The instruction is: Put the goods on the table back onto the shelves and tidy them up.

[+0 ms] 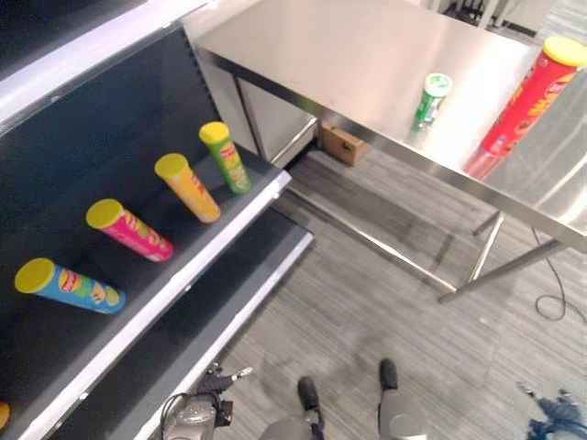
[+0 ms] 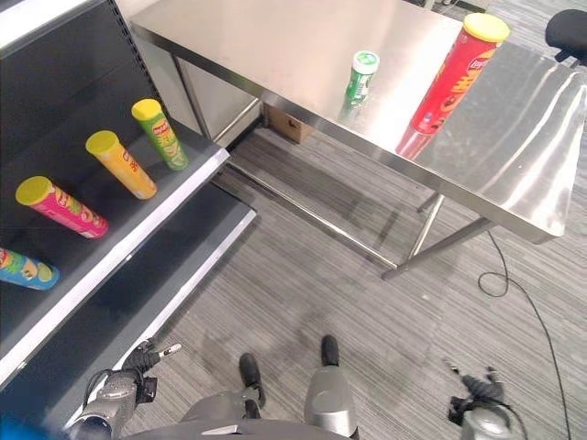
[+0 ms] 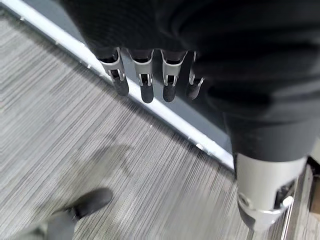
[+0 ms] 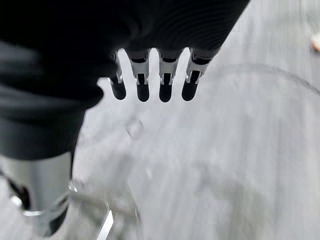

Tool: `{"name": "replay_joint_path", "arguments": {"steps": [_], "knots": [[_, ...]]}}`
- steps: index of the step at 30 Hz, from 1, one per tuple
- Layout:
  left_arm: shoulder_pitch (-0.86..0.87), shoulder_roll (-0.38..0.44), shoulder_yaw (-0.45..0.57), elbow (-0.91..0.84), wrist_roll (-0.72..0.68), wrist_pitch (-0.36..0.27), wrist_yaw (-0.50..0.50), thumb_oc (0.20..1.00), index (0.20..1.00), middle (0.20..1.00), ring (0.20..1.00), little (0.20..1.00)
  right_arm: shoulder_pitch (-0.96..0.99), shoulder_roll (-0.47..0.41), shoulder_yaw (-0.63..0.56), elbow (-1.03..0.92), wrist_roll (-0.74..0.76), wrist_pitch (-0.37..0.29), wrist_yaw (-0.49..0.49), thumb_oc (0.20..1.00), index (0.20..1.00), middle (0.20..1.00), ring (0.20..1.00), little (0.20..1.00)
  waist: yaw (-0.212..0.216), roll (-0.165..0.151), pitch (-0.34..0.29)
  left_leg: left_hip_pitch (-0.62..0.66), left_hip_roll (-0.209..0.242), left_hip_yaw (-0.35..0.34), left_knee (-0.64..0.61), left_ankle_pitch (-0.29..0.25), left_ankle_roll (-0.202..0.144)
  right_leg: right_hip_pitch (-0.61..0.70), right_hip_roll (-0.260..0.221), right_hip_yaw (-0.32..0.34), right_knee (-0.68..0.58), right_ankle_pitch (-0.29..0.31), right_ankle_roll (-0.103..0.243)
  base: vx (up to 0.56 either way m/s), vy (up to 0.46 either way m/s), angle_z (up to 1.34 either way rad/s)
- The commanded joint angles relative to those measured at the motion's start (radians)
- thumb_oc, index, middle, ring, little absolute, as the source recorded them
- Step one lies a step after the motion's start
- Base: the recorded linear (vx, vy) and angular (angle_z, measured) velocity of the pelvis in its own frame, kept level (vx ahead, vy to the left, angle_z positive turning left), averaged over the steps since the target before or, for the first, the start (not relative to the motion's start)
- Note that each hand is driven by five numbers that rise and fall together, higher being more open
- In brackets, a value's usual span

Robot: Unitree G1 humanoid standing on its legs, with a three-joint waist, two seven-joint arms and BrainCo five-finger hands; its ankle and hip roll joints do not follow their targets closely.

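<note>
Both hands hang low, left hand and right hand, fingers loosely straight, empty. Red can and green can stand on the counter; a careless reach could topple that tall one.

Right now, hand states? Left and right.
Left hand: open, holding nothing, hanging over the floor.
Right hand: open, holding nothing.
</note>
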Motion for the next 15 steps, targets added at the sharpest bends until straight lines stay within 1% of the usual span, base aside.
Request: {"name": "replay_joint_path", "arguments": {"steps": [1, 2, 4, 5, 8, 9, 10, 11, 15], "knots": [[-0.02, -0.008, 0.038, 0.026, 0.04, -0.02, -0.01, 1.0, 1.0, 1.0, 1.0, 1.0, -0.039, -0.156, -0.067, -0.139, -0.018, -0.068, -0.048, 1.0, 1.0, 1.0, 1.0, 1.0, -0.005, 0.028, -0.018, -0.047, 0.061, -0.096, 0.14, -0.12, -0.061, -0.029, 0.016, 0.029, 0.098, -0.144, 0.029, -0.01, -0.041, -0.08], [-0.02, -0.009, 0.038, 0.026, 0.04, -0.02, -0.01, 1.0, 1.0, 1.0, 1.0, 1.0, -0.037, -0.155, -0.069, -0.143, -0.019, -0.066, -0.049, 1.0, 1.0, 1.0, 1.0, 1.0, -0.004, 0.029, -0.019, -0.047, 0.061, -0.097, 0.14, -0.12, -0.061, -0.027, 0.016, 0.028, 0.096, -0.143, 0.03, 0.01, -0.069, -0.08], [-0.009, -0.02, 0.039, 0.035, 0.066, -0.019, -0.019, 1.0, 1.0, 1.0, 1.0, 1.0, -0.031, -0.219, -0.106, -0.265, -0.077, -0.075, -0.055, 1.0, 1.0, 1.0, 1.0, 1.0, 0.006, 0.021, -0.039, -0.048, 0.063, -0.098, 0.135, -0.12, -0.065, -0.008, 0.014, 0.018, 0.068, -0.145, 0.029, 0.06, -0.072, -0.03], [-0.002, -0.029, 0.038, 0.034, 0.079, -0.019, -0.021, 1.0, 1.0, 1.0, 1.0, 1.0, -0.051, -0.278, -0.126, -0.368, -0.112, -0.086, -0.058, 1.0, 1.0, 1.0, 1.0, 1.0, 0.015, 0.016, -0.049, -0.045, 0.066, -0.106, 0.134, -0.121, -0.069, 0.008, 0.015, 0.012, 0.055, -0.153, 0.026, 0.08, -0.103, 0.04], [0.002, -0.036, 0.031, 0.033, 0.077, -0.02, -0.018, 1.0, 1.0, 1.0, 1.0, 1.0, -0.108, -0.341, -0.127, -0.494, -0.129, -0.112, -0.058, 1.0, 1.0, 1.0, 1.0, 1.0, 0.034, 0.008, -0.059, -0.041, 0.073, -0.12, 0.136, -0.119, -0.08, 0.032, 0.019, -0.003, 0.043, -0.172, 0.018, 0.05, -0.097, 0.14], [0.002, -0.036, 0.031, 0.033, 0.077, -0.02, -0.018, 1.0, 1.0, 1.0, 1.0, 1.0, -0.108, -0.341, -0.127, -0.495, -0.129, -0.111, -0.058, 1.0, 1.0, 1.0, 1.0, 1.0, 0.032, 0.008, -0.059, -0.041, 0.073, -0.121, 0.136, -0.12, -0.08, 0.033, 0.019, -0.004, 0.043, -0.173, 0.018, 0.04, -0.135, 0.29], [0.01, -0.035, 0.029, 0.024, 0.068, -0.021, -0.019, 1.0, 1.0, 1.0, 1.0, 1.0, -0.16, -0.4, -0.107, -0.511, -0.148, -0.12, -0.063, 1.0, 1.0, 1.0, 1.0, 1.0, 0.052, 0.005, -0.063, -0.039, 0.081, -0.135, 0.137, -0.117, -0.089, 0.047, 0.024, -0.02, 0.037, -0.186, 0.011, 0.04, -0.164, 0.35], [0.019, -0.028, 0.022, 0.016, 0.062, -0.023, -0.018, 1.0, 1.0, 1.0, 1.0, 1.0, -0.201, -0.438, -0.09, -0.508, -0.15, -0.125, -0.063, 1.0, 1.0, 1.0, 1.0, 1.0, 0.067, 0.002, -0.066, -0.039, 0.085, -0.142, 0.138, -0.115, -0.094, 0.054, 0.028, -0.025, 0.035, -0.193, 0.007, 0.05, -0.198, 0.31], [0.046, -0.016, 0.017, 0.002, 0.042, -0.024, -0.02, 1.0, 1.0, 1.0, 1.0, 1.0, -0.325, -0.534, -0.006, -0.514, -0.146, -0.14, -0.05, 1.0, 1.0, 1.0, 1.0, 1.0, 0.098, -0.004, -0.07, -0.03, 0.102, -0.16, 0.138, -0.109, -0.114, 0.087, 0.04, -0.054, 0.024, -0.212, -0.007, 0.04, -0.146, 0.33]]}}
